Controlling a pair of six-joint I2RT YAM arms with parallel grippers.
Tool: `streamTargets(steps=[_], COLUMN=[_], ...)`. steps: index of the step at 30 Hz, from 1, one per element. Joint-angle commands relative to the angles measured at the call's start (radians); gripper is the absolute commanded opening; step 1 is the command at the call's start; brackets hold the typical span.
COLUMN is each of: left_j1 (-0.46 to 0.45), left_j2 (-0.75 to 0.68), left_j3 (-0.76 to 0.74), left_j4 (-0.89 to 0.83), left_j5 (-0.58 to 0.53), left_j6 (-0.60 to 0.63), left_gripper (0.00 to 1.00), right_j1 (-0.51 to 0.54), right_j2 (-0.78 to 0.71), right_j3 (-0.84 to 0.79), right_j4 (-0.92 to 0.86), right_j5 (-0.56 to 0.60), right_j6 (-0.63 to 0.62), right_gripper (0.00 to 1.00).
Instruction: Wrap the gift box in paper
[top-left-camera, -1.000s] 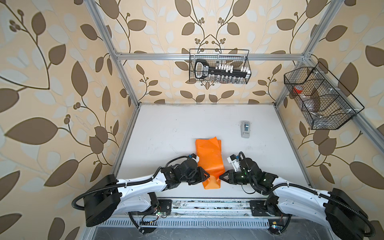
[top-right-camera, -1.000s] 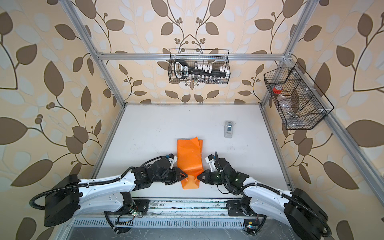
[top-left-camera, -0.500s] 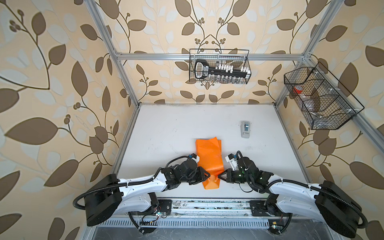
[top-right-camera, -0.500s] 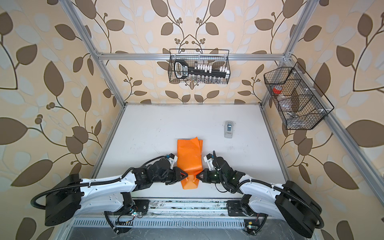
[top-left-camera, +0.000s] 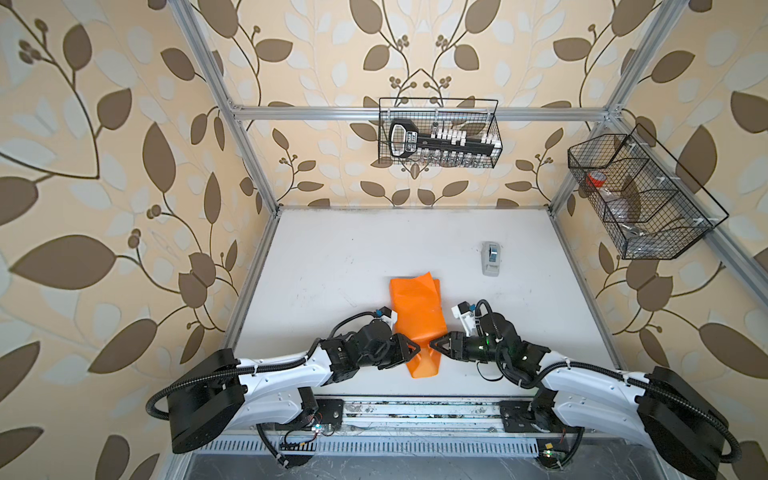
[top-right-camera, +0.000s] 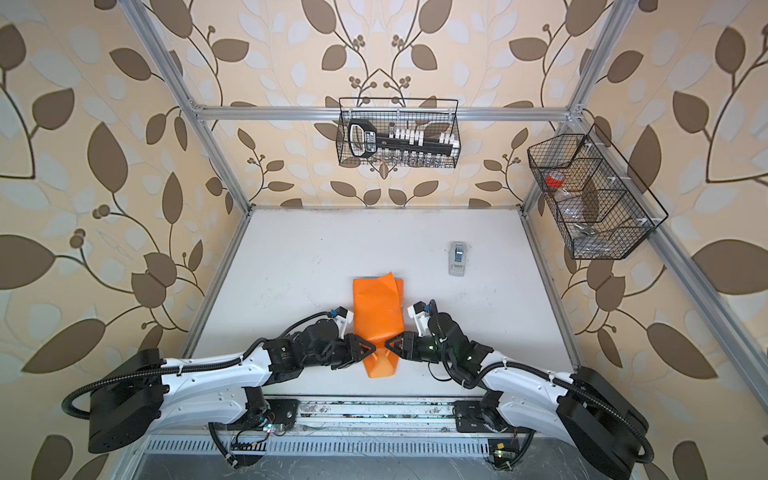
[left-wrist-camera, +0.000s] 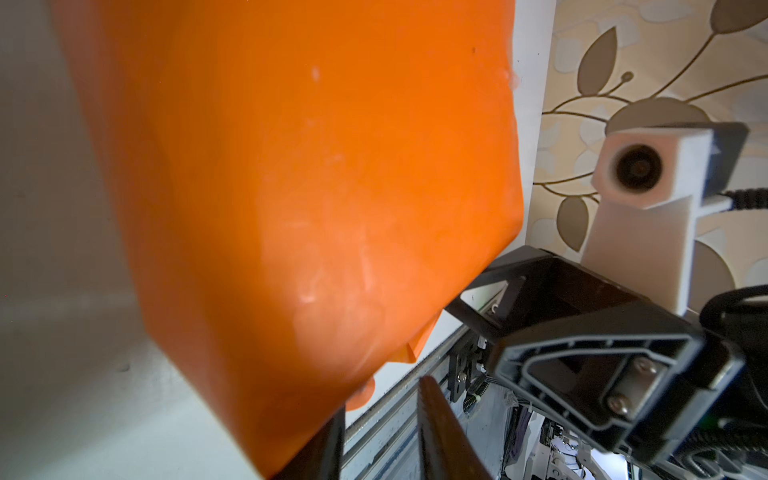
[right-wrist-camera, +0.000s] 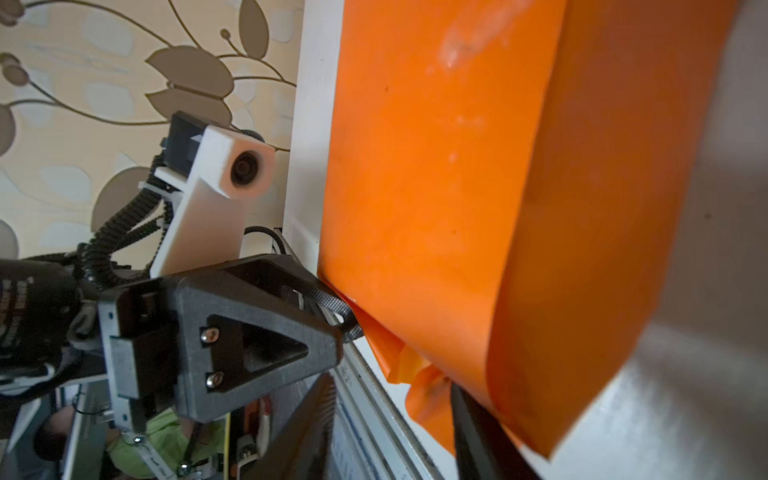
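Standing by the white table (top-left-camera: 332, 257), I see the orange paper (top-left-camera: 415, 307) lying folded into a long parcel in the lower middle of both top views. Its far end points toward the back wall, and its near end is narrowed and crumpled by the rail. The box does not show; the paper hides whatever is under it.

The left gripper (top-left-camera: 415, 350) reaches in from the left of the frame and the right gripper (top-left-camera: 433, 345) from the right. Their tips face each other at the parcel's near end, close together with paper between them.

In the left wrist view the left gripper's fingers (left-wrist-camera: 440, 436) stand partly apart, with paper draped over one. Its tips press into a fold, and I cannot tell whether they nip it. In the right wrist view the right gripper's fingers (right-wrist-camera: 473, 432) are partly open, with a loose flap hanging between them, unclamped.

A small grey tape dispenser (top-left-camera: 490, 257) sits well apart, to the upper right of the parcel.
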Motion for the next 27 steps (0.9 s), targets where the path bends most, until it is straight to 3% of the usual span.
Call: streamTargets(steps=[1,10,20,27], left_j1=[-0.012,-0.012,-0.012,-0.012], left_j2=[-0.020,0.024,0.132,0.144], left_j3=[-0.019,0.000,-0.010,0.006], left_j4=[0.072,0.133,0.314,0.329], left_j5=[-0.043,-0.084,-0.119,-0.151], left_j6=[-0.008,-0.036,-0.099,-0.102], left_gripper=[0.32,0.39,0.40,0.40], right_j1=[0.005,0.005,0.005,0.005], right_j2=[-0.027,-0.003,-0.001,-0.040], right_j3=[-0.031,-0.017,-0.083,-0.104], right_j4=[0.054,0.091,0.255,0.271], right_j5=[0.046,0.084,0.141,0.177], right_j6=[0.040,0.075,0.204,0.255], right_gripper=[0.53,0.58,0.72,0.74])
